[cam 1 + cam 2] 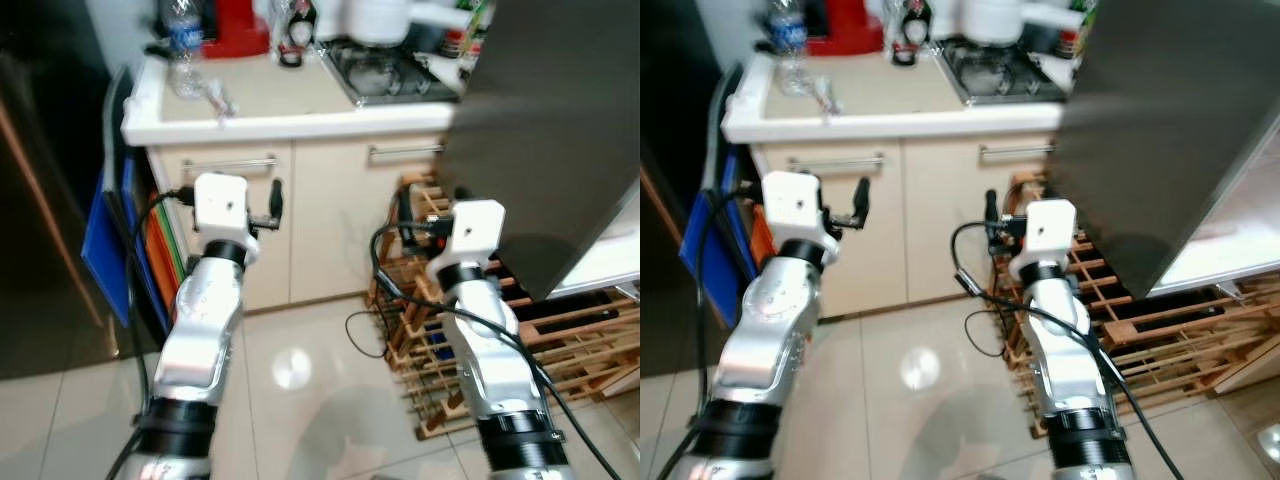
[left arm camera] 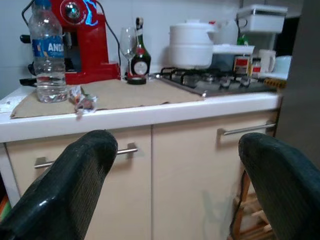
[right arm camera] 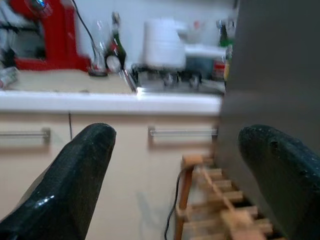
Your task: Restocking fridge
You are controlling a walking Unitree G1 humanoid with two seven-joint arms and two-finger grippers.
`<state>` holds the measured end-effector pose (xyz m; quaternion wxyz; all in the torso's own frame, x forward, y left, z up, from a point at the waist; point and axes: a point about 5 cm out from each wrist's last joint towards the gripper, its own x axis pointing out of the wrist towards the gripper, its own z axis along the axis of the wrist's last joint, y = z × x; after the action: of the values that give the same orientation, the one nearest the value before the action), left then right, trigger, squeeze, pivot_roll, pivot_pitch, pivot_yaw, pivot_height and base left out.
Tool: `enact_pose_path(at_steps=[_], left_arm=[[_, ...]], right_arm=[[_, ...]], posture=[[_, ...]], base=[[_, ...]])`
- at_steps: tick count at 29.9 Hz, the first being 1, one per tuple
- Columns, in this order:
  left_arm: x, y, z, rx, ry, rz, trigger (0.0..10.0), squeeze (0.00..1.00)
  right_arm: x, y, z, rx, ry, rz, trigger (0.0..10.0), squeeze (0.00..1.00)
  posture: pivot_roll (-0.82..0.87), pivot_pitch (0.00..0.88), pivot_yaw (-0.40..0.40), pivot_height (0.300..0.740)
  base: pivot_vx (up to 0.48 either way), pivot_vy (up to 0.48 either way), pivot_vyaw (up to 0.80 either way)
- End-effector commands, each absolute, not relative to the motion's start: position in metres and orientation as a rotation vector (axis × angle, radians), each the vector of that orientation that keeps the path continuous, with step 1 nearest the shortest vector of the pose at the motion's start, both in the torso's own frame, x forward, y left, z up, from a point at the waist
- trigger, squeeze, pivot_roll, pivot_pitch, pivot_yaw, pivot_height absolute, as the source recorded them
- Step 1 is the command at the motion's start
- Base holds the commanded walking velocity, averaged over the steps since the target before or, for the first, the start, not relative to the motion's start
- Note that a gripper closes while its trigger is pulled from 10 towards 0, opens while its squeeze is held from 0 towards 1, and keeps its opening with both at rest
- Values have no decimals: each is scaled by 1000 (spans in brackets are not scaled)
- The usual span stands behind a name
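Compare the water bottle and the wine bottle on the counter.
The water bottle is clear plastic with a blue label and blue cap; the wine bottle is dark glass with a pale round label. The water bottle is wider and straight-sided; the wine bottle narrows to a thin neck. The water bottle stands near the counter's front edge, the wine bottle farther back beside a wine glass. Both stand upright.

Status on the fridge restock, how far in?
Early. Done: the fridge door already stands open at the right. In hand: nothing; left gripper and right gripper are both open and empty, raised facing the cabinets. Left: the water bottle stands on the counter by the red coffee machine, not yet picked up.
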<state>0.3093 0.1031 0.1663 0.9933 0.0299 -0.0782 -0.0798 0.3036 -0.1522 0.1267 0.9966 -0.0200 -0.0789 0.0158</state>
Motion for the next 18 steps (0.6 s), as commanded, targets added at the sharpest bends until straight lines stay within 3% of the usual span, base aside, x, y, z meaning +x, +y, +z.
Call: enact_pose_path(at_steps=[1,6,11,18], left_arm=[[311,112,171,96,-178,-142,10000,0],[311,112,171,115,-185,-154,10000,0],[315,107,179,137,-217,-187,10000,0],[316,95,184,161,-223,-246,10000,0]], right_arm=[[308,-139,135,-38,-188,67,10000,0],[310,-140,134,-52,-182,41,10000,0],[312,-138,139,-65,-207,45,10000,0],[314,-134,141,-59,-214,58,10000,0]], posture=[[51,0,-56,740],[51,0,-58,740],[52,0,-60,740],[49,0,-56,740]], base=[[330,349,669],[329,349,626],[371,297,0],[445,-41,0]])
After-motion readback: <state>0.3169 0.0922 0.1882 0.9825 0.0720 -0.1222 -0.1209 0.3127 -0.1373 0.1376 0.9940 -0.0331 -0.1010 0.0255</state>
